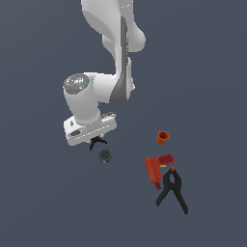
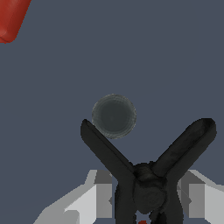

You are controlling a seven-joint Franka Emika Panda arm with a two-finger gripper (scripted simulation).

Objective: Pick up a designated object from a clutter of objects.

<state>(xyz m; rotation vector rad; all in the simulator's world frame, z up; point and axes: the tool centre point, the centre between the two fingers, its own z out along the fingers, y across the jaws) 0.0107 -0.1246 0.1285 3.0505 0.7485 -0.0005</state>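
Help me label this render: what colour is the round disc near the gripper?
Dark grey. The round disc shows best in the wrist view.

The dark grey disc (image 1: 105, 155) lies just beside the small clamp (image 1: 98, 141), the only obstacle close to the tool (image 1: 96, 141). The orange cup (image 1: 163, 138), red drill (image 1: 155, 171) and large clamp (image 1: 172, 191) stand well apart, toward the exterior view's right, with open bench (image 1: 43, 202) between.

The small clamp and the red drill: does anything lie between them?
Only the dark grey disc lies near that stretch, beside the small clamp; floor toward the red drill is bare, exterior view.
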